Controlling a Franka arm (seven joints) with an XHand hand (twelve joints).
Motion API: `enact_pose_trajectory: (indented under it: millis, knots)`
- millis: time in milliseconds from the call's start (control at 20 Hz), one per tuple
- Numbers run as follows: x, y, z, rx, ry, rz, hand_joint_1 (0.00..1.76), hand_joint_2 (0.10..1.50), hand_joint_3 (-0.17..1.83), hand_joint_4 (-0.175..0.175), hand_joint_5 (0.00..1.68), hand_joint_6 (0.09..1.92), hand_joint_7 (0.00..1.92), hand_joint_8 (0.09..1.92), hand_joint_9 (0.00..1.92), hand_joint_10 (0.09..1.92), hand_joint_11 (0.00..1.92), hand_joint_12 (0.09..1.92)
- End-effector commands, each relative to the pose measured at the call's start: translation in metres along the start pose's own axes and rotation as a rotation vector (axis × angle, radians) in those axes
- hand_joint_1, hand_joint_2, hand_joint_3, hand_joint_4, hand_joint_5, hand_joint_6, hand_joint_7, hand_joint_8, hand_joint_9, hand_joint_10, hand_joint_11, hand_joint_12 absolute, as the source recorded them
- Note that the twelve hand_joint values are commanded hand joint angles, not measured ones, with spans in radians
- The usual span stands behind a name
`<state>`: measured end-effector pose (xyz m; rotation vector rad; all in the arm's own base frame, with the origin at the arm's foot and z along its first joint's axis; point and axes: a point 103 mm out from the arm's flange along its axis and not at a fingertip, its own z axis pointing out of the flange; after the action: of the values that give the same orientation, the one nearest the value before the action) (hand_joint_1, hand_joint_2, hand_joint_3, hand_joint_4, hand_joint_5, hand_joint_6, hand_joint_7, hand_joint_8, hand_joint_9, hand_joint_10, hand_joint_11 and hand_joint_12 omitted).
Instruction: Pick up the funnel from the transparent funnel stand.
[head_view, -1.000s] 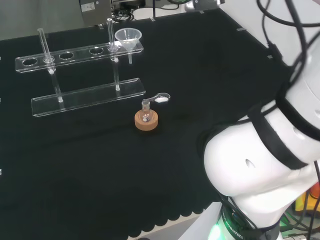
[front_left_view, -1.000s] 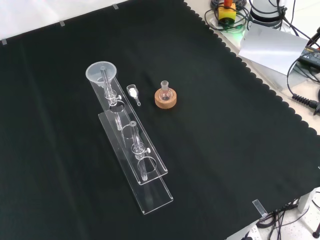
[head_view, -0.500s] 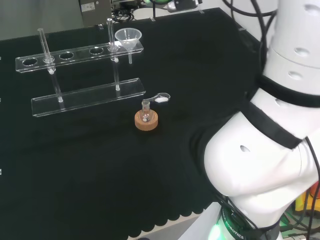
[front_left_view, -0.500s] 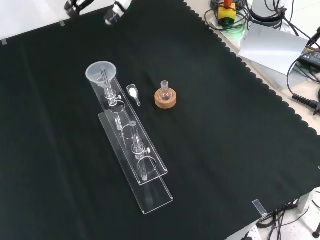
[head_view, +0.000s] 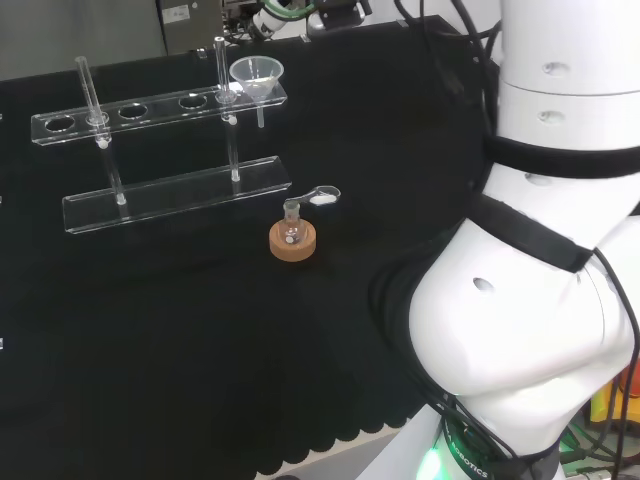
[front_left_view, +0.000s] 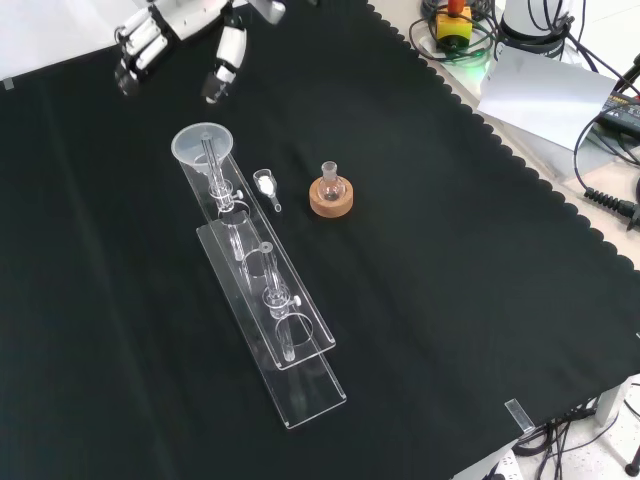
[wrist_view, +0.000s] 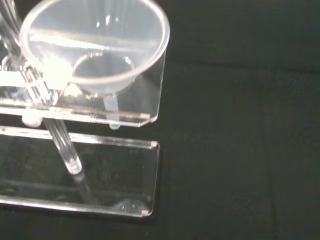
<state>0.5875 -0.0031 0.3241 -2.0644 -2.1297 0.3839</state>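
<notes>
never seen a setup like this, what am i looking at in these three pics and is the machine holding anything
It is a white robot arm with a human-like hand over a bench under black cloth. One camera looks from behind the arm, one from the front, one sits at the wrist. On the cloth stands a clear funnel stand with a funnel seated in its end hole. Nearby are a small flask on a cork ring and a small clear scoop. The hand is open, short of the funnel, holding nothing.

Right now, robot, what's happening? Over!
Black and white hand open, holding nothing, above the bench, short of the stand. Clear plastic funnel sits in the transparent funnel stand, untouched. Nothing between them.
</notes>
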Motion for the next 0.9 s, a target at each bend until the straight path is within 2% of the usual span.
enact_pose_trajectory:
  millis: [50, 500, 900]
  knots:
    - [0.009, 0.010, 0.015, 0.050, -0.013, -0.032, 0.45, 0.95, 0.26, -0.004, 0.17, 0.09, 0.02, 0.62, 0.21, 0.72, 0.01, 1.44]
    - [0.016, 0.013, 0.024, 0.068, -0.009, -0.055, 0.43, 0.92, 0.26, -0.003, 0.16, 0.09, 0.01, 0.63, 0.22, 0.72, 0.03, 1.44]
    - [0.024, 0.015, 0.031, 0.105, -0.049, -0.071, 0.50, 0.84, 0.24, -0.004, 0.17, 0.09, 0.00, 0.64, 0.24, 0.75, 0.12, 1.45]
